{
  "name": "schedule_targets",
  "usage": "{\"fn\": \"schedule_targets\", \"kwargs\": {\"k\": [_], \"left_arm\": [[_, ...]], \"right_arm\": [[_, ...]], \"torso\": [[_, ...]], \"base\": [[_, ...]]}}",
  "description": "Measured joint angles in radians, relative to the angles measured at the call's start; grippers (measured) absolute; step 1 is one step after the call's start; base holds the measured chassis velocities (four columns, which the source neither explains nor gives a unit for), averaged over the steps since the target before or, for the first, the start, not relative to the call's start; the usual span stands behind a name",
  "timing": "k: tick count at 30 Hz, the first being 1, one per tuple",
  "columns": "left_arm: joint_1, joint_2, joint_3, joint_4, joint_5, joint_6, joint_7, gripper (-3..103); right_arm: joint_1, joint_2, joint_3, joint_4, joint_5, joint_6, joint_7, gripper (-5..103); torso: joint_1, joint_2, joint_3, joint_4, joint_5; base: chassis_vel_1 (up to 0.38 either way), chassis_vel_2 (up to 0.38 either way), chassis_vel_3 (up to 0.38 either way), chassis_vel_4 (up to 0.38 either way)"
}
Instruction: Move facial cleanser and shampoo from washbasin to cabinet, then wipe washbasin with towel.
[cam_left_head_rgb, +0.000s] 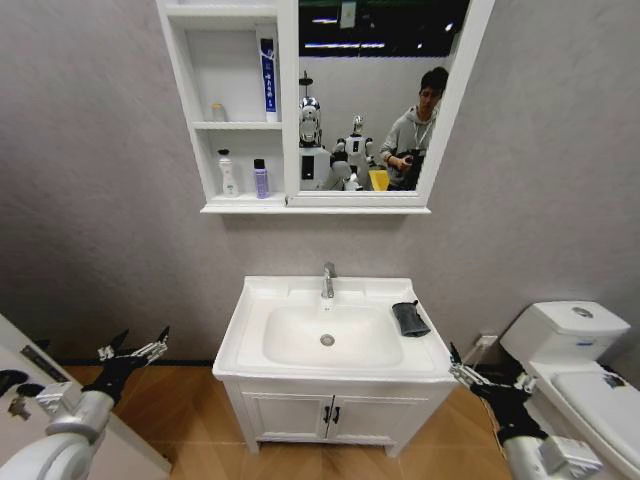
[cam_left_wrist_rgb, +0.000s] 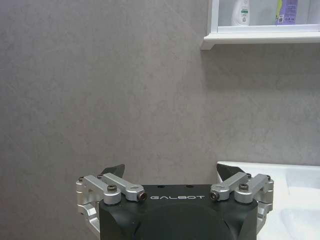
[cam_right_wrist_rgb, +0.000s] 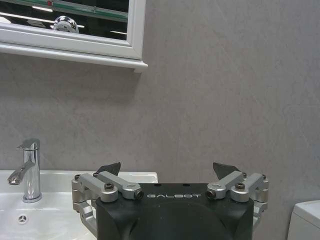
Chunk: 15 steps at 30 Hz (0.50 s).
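Right gripper (cam_left_head_rgb: 468, 372): fingers spread, empty, low beside the washbasin (cam_left_head_rgb: 250, 330). Towel (cam_left_head_rgb: 410, 318): just up-left of it on the rim. Left gripper (cam_left_head_rgb: 135, 350): spread, parked. You should descend squarely over the towel.

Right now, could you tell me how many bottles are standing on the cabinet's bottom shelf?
2: a white bottle on the left and a purple bottle just to its right, both upright on the cabinet's bottom shelf. Nothing seems hidden behind them.
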Motion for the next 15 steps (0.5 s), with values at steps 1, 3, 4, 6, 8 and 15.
{"fn": "schedule_targets", "kwargs": {"k": [1, 3, 4, 6, 8, 15], "left_arm": [[0.000, 0.000, 0.000, 0.000, 0.000, 0.000, 0.000, 100], [0.000, 0.000, 0.000, 0.000, 0.000, 0.000, 0.000, 100], [0.000, 0.000, 0.000, 0.000, 0.000, 0.000, 0.000, 100], [0.000, 0.000, 0.000, 0.000, 0.000, 0.000, 0.000, 100], [0.000, 0.000, 0.000, 0.000, 0.000, 0.000, 0.000, 100], [0.000, 0.000, 0.000, 0.000, 0.000, 0.000, 0.000, 100]], "right_arm": [[0.000, 0.000, 0.000, 0.000, 0.000, 0.000, 0.000, 100], [0.000, 0.000, 0.000, 0.000, 0.000, 0.000, 0.000, 100], [0.000, 0.000, 0.000, 0.000, 0.000, 0.000, 0.000, 100], [0.000, 0.000, 0.000, 0.000, 0.000, 0.000, 0.000, 100], [0.000, 0.000, 0.000, -0.001, 0.000, 0.000, 0.000, 100], [0.000, 0.000, 0.000, -0.001, 0.000, 0.000, 0.000, 100]], "torso": [[0.000, 0.000, 0.000, 0.0000, 0.0000], [0.000, 0.000, 0.000, 0.0000, 0.0000], [0.000, 0.000, 0.000, 0.0000, 0.0000], [0.000, 0.000, 0.000, 0.0000, 0.0000], [0.000, 0.000, 0.000, 0.0000, 0.0000], [0.000, 0.000, 0.000, -0.0001, 0.0000]], "base": [[0.000, 0.000, 0.000, 0.000], [0.000, 0.000, 0.000, 0.000], [0.000, 0.000, 0.000, 0.000], [0.000, 0.000, 0.000, 0.000], [0.000, 0.000, 0.000, 0.000], [0.006, -0.004, -0.016, 0.012]]}}
